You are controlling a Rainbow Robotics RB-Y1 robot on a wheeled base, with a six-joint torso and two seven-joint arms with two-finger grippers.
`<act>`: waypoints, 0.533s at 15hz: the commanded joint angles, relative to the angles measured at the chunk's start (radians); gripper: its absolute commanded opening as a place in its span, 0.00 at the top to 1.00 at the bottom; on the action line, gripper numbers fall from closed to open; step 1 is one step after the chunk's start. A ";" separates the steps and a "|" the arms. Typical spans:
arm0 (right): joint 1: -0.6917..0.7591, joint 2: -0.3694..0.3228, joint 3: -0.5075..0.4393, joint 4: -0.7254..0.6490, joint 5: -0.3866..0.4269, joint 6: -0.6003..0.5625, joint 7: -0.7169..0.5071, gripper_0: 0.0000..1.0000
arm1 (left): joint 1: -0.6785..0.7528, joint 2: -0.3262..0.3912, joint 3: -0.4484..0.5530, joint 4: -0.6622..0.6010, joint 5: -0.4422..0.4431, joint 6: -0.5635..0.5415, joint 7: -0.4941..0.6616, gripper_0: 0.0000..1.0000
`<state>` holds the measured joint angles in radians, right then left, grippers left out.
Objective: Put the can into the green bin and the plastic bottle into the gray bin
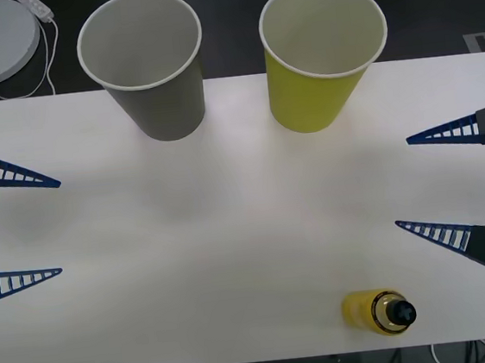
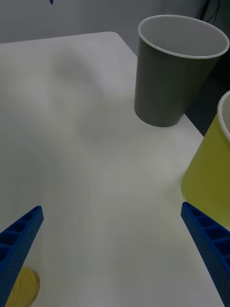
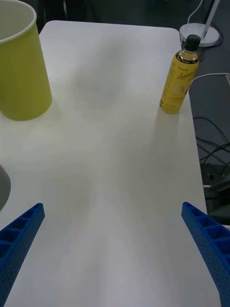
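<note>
At the left edge of the white desk [image 1: 231, 235] the left tool [image 1: 17, 227] hangs with its two blue ribbed fingers [image 1: 16, 177] spread wide apart, nothing between them, high over bare desk surface. From its wrist camera the same fingers [image 3: 19, 235] sit far apart at the corners.

Further along, at the far edge of the desk, stands the gray bin [image 1: 147, 61], upright, its white inside showing. Just beside it to the right, with a gap between them, stands the green bin [image 1: 320, 52], also upright and open-mouthed. Both show in the right wrist view too, the gray bin [image 2: 175, 72] whole and the green bin [image 2: 211, 168] cut off at the picture's edge.

Nearer the front edge and toward the right, the plastic bottle [image 1: 379, 312] stands upright on its base, black cap on top, well apart from both bins. The left wrist view shows it [image 3: 179, 79] standing near the desk's edge, yellow label facing the camera.

At the right edge the right tool [image 1: 408, 183] hangs over the desk, its fingers [image 1: 443, 234] likewise spread wide and holding nothing, the bottle a little nearer the front edge than its nearer finger.
</note>
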<state>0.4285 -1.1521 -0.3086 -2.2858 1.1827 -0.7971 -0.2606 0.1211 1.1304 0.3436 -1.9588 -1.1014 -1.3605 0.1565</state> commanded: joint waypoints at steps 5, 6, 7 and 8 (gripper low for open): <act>0.010 0.032 -0.037 0.315 -0.224 -0.301 0.396 0.00 | 0.000 0.000 0.000 0.000 0.000 0.000 0.000 0.00; 0.010 0.031 -0.035 0.365 -0.247 -0.341 0.459 0.00 | 0.000 0.000 0.000 0.000 0.000 0.000 0.000 0.00; 0.012 0.028 -0.035 0.411 -0.262 -0.379 0.512 0.00 | 0.000 0.000 0.000 0.000 0.000 0.000 0.000 0.00; 0.010 0.026 -0.035 0.448 -0.276 -0.410 0.552 0.00 | 0.000 0.000 0.000 0.000 0.000 0.000 0.000 0.00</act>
<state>0.4397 -1.1239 -0.3438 -1.8746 0.9206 -1.1760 0.2505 0.1211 1.1305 0.3436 -1.9589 -1.1014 -1.3605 0.1565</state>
